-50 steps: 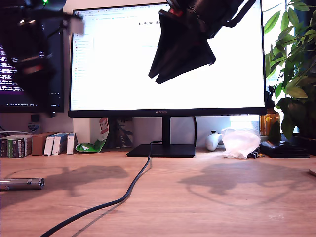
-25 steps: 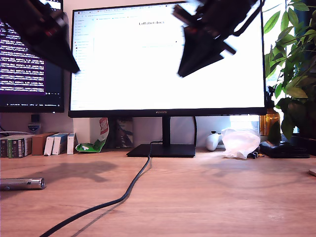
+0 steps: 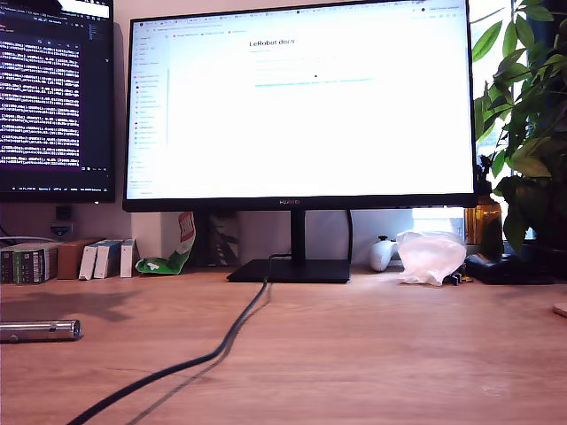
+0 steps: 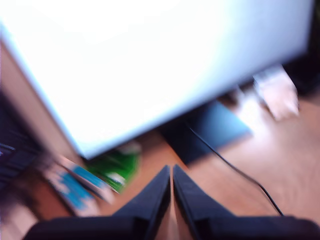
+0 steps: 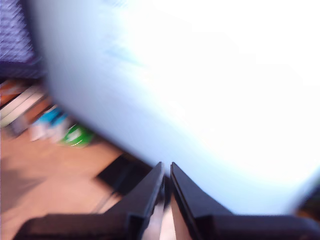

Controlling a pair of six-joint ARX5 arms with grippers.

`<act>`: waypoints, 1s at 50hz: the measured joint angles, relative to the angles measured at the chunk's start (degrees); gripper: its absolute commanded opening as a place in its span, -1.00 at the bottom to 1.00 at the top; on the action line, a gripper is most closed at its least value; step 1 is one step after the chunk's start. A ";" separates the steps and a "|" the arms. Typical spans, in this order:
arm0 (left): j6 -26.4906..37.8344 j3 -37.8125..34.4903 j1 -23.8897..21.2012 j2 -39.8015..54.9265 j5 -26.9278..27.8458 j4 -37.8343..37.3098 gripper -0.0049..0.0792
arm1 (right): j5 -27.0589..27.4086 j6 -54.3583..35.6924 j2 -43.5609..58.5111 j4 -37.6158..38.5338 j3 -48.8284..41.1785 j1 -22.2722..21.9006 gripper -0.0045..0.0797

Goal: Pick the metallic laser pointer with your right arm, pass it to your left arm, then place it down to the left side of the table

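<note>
The metallic laser pointer (image 3: pixel 40 330), a slim shiny silver cylinder, lies flat on the wood-grain table (image 3: pixel 372 354) at the exterior view's left edge, with nothing touching it. Neither arm shows in the exterior view now. My first gripper (image 4: pixel 172 170) is shut and empty, held high over the table and facing the monitor base; its picture is blurred. My second gripper (image 5: pixel 166 167) is shut and empty too, facing the bright screen, also blurred. The pointer is out of both wrist views.
A large white monitor (image 3: pixel 297 102) on a black stand (image 3: pixel 291 268) fills the back, with a dark monitor (image 3: pixel 55 97) at the exterior view's left. A black cable (image 3: pixel 221 350) runs across the table. Small boxes (image 3: pixel 66 259), crumpled plastic (image 3: pixel 430 255) and a plant (image 3: pixel 527 124) line the back.
Both arms, seen in front of the monitors a second ago, have risen out of the exterior view. The laser pointer has stayed in place.
</note>
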 measured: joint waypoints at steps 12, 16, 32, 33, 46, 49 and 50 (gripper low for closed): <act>-1.68 0.00 3.19 0.98 2.27 0.90 -0.94 | 0.42 0.07 -2.71 2.19 -2.78 -5.38 -0.92; -1.88 0.00 3.15 0.87 2.38 1.57 -0.94 | 0.44 0.72 -6.08 3.69 -4.96 -7.30 -0.92; -5.51 0.00 3.69 0.09 5.49 4.20 -0.94 | 2.49 1.95 -21.33 9.51 -13.97 -12.50 -0.92; -5.64 0.00 3.80 -0.13 5.53 4.42 -0.94 | 2.67 1.99 -21.99 9.70 -14.58 -12.70 -0.92; -8.20 -0.26 5.07 -7.28 6.49 5.40 -0.94 | 3.10 3.28 -28.61 10.67 -21.68 -13.64 -0.92; -8.50 -1.18 5.07 -9.77 6.58 5.64 -0.94 | 3.10 3.45 -30.12 11.02 -22.47 -13.64 -0.92; -8.57 -1.68 5.07 -10.86 6.69 5.62 -0.94 | 3.10 3.50 -30.64 11.13 -22.75 -13.64 -0.92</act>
